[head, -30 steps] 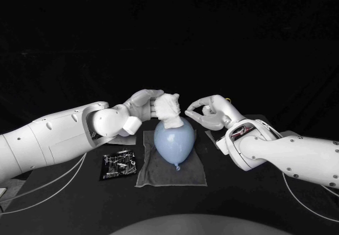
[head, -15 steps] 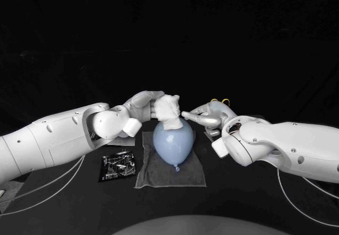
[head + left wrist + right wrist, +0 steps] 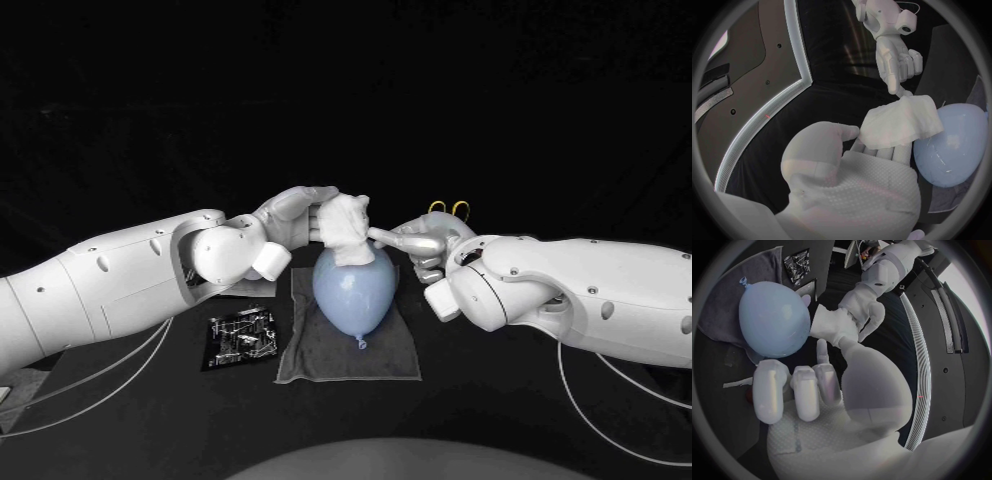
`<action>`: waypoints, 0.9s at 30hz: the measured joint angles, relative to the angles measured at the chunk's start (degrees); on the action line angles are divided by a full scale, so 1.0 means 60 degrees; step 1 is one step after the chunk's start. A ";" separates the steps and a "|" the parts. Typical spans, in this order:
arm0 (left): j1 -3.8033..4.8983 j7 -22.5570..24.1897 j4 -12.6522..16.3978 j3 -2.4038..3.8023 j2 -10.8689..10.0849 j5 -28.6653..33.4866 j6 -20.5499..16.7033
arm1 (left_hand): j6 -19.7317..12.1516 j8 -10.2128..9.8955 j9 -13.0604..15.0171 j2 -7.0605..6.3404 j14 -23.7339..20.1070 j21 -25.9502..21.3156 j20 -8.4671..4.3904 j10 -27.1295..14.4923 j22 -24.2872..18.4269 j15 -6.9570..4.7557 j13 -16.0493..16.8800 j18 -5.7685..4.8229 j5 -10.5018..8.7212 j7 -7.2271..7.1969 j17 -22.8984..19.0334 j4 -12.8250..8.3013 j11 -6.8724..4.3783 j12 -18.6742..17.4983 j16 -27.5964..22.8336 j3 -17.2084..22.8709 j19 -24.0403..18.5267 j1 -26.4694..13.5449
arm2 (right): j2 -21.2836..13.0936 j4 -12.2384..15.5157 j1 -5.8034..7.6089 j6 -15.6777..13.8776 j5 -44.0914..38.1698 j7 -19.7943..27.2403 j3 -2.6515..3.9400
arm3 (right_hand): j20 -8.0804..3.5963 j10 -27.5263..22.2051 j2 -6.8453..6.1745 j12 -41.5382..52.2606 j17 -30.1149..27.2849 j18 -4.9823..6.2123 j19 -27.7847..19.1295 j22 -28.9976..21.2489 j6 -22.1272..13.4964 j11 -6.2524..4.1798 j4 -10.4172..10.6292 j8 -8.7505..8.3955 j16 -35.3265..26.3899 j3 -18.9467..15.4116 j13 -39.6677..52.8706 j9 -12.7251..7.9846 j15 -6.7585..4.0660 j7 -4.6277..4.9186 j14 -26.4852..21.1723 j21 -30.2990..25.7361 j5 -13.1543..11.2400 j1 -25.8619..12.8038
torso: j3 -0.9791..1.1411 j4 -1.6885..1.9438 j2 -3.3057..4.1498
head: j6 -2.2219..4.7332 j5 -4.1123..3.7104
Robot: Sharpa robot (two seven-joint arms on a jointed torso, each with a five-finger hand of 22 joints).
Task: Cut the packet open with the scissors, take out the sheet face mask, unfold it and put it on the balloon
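Grip the sheet face mask (image 3: 343,222) firmly with the thumb and fingers of the left hand (image 3: 296,215), already clamped on it as a folded wad just above the rounded end of the balloon (image 3: 353,288). Work with the right hand (image 3: 418,240), poised beside that same end with the thumb and one finger stretched to the wad's edge and the rest curled in on nothing; touching or just short of it, cannot tell. Slip that fingertip under one loose layer, not the whole wad, then pinch it and draw it sideways away from the balloon, slowly, since wet sheet probably clings and tears. Open the folds in the air above the balloon before lowering. Avoid pressing down: likely to roll off the towel (image 3: 389,362) beneath the balloon. Ignore the packet (image 3: 241,337) on the worktop beside the balloon's knotted end.
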 measured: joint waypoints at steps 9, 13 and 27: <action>0.0001 0.0011 0.0019 0.0000 0.0007 -0.0130 -0.0013 | 0.0000 0.0000 -0.0001 0.0000 0.0000 -0.0032 0.0021 0.0000 -0.0003 0.0000 0.0000 -0.0003 0.0000 0.0000 0.0000 0.0000 0.0000 0.0000 0.0000 0.0000 -0.0022 0.0000 | 0.0239 -0.0140 0.0022 -0.0123 0.0203 -0.0068 0.0004 | 0.0000 0.0000 -0.0004 -0.0044 -0.0008 0.0000 -0.0001 0.0000 -0.0067 0.0000 -0.0025 -0.0001 -0.0007 -0.0025 0.0006 -0.0003 0.0000 -0.0006 0.0000 -0.0041 0.0000 0.0176 | -0.0001 0.0004 0.0006 | -0.0006 0.0001; 0.0001 0.0014 0.0023 0.0000 0.0004 -0.0157 -0.0018 | 0.0000 0.0000 -0.0001 0.0000 0.0000 -0.0038 0.0033 0.0000 -0.0008 0.0000 0.0000 -0.0003 0.0000 0.0000 0.0000 0.0000 0.0000 0.0000 0.0000 0.0000 -0.0034 0.0000 | 0.0291 -0.0155 0.0024 -0.0184 0.0232 -0.0041 0.0005 | 0.0000 0.0000 -0.0037 -0.0044 -0.0008 0.0000 -0.0002 -0.0001 -0.0067 0.0000 -0.0063 -0.0001 -0.0025 -0.0063 0.0008 -0.0004 0.0000 -0.0006 -0.0001 -0.0042 0.0000 0.0212 | -0.0001 0.0004 0.0006 | -0.0006 0.0005; 0.0001 0.0022 0.0021 0.0000 0.0011 -0.0217 -0.0035 | 0.0000 0.0002 0.0007 0.0000 0.0000 -0.0037 0.0033 0.0036 -0.0007 0.0000 0.0000 -0.0008 0.0000 0.0000 -0.0009 0.0000 -0.0035 0.0000 0.0000 0.0000 -0.0034 0.0000 | 0.0421 -0.0156 0.0026 -0.0206 0.0254 0.0061 0.0006 | 0.0014 -0.0001 0.0236 -0.0060 0.0001 0.0000 -0.0017 -0.0006 -0.0066 0.0000 -0.0410 -0.0002 0.0001 0.0022 0.0004 -0.0010 0.0001 -0.0007 -0.0002 -0.0042 -0.0098 0.1044 | -0.0001 0.0003 0.0004 | -0.0035 0.0021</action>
